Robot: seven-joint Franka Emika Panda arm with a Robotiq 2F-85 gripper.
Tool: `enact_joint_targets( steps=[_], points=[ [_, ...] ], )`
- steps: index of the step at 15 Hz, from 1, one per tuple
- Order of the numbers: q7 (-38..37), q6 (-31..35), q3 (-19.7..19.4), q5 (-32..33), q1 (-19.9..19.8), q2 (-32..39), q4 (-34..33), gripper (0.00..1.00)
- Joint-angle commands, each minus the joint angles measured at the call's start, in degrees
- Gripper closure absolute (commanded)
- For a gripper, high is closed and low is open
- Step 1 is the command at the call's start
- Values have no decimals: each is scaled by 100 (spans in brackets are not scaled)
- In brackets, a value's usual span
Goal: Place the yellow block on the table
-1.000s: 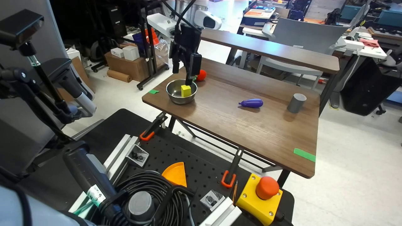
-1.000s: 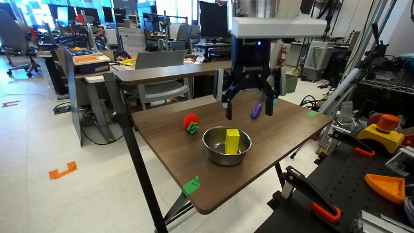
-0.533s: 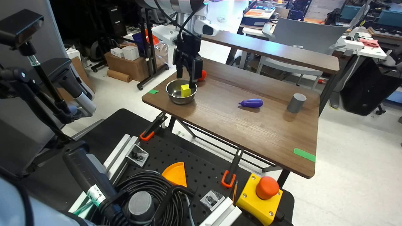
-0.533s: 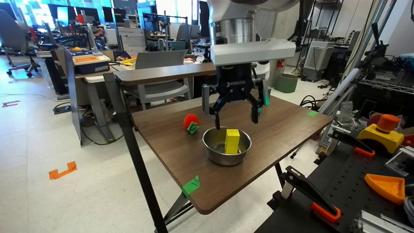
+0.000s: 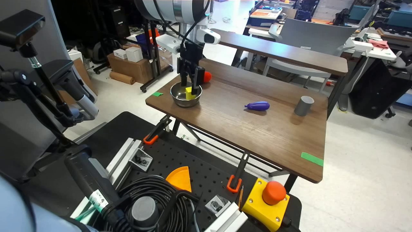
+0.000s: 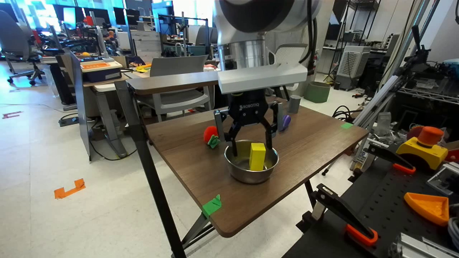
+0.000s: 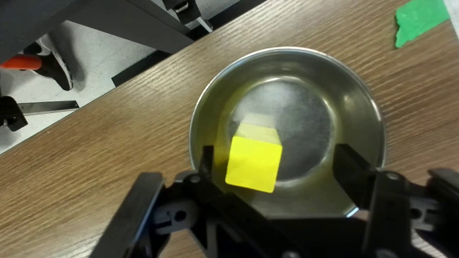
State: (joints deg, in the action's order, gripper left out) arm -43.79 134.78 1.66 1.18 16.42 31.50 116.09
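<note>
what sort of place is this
Probably a robotics lab: there's a robot arm, a yellow box with a red button, and several monitors in the background.

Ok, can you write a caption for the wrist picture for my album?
Yellow block standing in a metal bowl on the table, framed by the open gripper.

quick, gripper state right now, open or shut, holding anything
Black two-fingered gripper: open, holding nothing; the bright yellow rectangular block sits in the round silver metal bowl.
</note>
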Motion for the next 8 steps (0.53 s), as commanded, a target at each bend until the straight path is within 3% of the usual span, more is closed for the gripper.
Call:
enact_joint_targets(
  steps=[1,6,8],
  points=[
    [-177,16,-131,124,151,125,-196,48],
    [-163,-62,-78,-35,78,6,-161,86],
    [-111,-73,-27,-118,40,-122,-94,92]
  ],
)
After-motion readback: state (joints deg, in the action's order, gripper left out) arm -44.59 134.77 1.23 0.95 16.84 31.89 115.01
